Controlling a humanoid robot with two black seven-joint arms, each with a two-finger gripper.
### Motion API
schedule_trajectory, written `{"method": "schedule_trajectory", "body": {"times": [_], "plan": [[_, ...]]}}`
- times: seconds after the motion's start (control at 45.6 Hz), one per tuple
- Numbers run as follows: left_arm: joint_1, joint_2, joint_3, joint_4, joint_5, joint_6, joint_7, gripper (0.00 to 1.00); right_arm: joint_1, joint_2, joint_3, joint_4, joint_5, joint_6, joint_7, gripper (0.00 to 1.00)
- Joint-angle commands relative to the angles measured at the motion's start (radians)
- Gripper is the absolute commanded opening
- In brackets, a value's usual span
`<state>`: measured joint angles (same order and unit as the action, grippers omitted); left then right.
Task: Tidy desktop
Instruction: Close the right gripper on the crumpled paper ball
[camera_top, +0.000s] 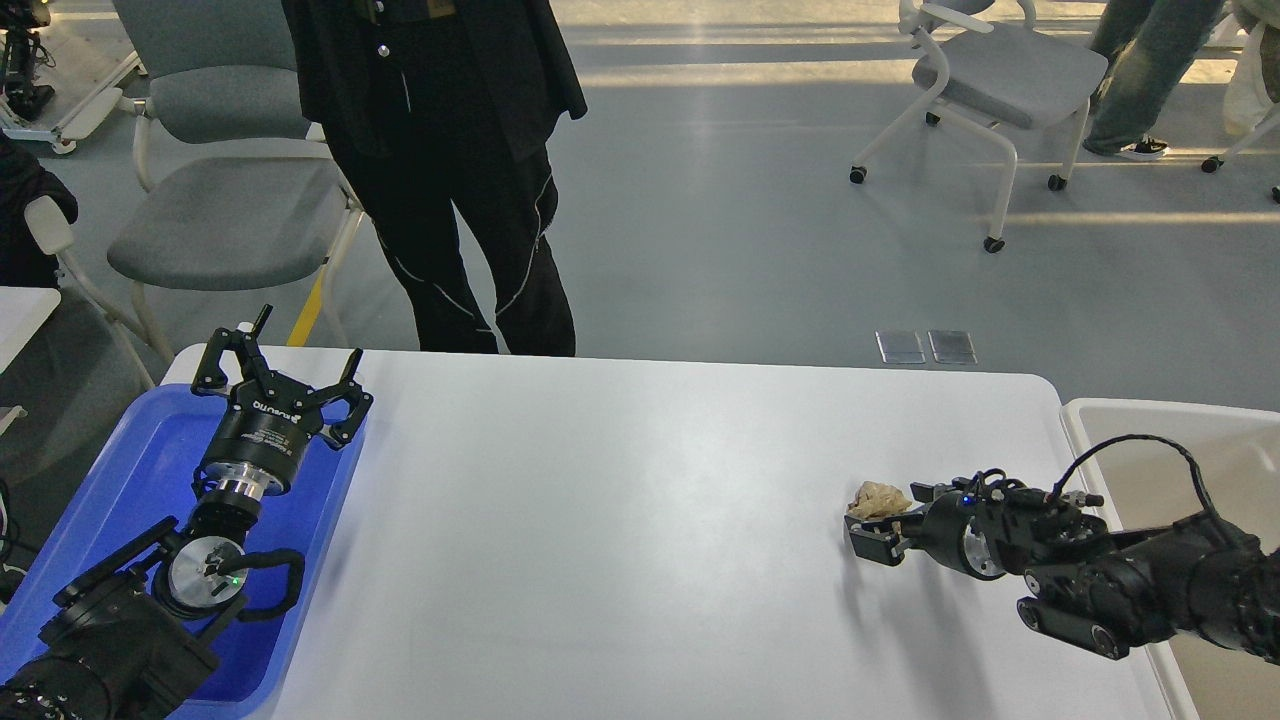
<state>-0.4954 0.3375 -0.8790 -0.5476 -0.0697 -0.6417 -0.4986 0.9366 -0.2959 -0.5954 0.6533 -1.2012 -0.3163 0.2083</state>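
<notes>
Both arms are black. The left gripper (283, 362) at lower left has skeletal black fingers, a round body with white lettering (too small to read) and a silver ring. The right gripper (878, 528) carries looping black cables.

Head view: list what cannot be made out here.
- Right gripper: whether its jaws actually pinch the crumpled paper is unclear; the parts are dark and overlap.
- Blue tray: much of its floor is hidden by the left arm, and the frame's bottom edge cuts it off.
- Off-white bin: its inside is covered by the right arm and cut by the right edge.
- Standing person: head cut off by the top edge.
</notes>
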Motion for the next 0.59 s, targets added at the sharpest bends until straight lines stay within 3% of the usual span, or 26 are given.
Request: {"method": "schedule_trajectory", "body": {"times": [0.0,0.11,0.175,0.285,0.329,0.57], "plan": [[0.0,0.0,0.0,0.0,0.001,0.001,0.0,1.0,-0.028,0.021,0.005,-0.049,0.002,-0.004,0.005,1.0],[0.0,0.0,0.0,0.0,-0.001,0.001,0.0,1.0,-0.035,0.023,0.005,-0.064,0.002,-0.018,0.005,0.95],[0.0,0.0,-0.002,0.0,0.001,0.001,0.0,1.0,-0.036,0.026,0.003,-0.077,0.003,-0.02,0.003,0.73],[0.0,0.0,0.0,0.0,0.001,0.001,0.0,1.0,-0.041,0.037,0.003,-0.078,0.022,-0.018,0.003,0.21],[0.0,0.0,0.0,0.0,0.001,-0.001,0.0,1.0,-0.039,0.037,0.003,-0.078,0.046,-0.02,0.003,0.09],[0.0,0.0,0.0,0.0,0.001,0.001,0.0,1.0,-0.039,0.038,0.005,-0.097,0.052,-0.02,0.005,0.0]]}}
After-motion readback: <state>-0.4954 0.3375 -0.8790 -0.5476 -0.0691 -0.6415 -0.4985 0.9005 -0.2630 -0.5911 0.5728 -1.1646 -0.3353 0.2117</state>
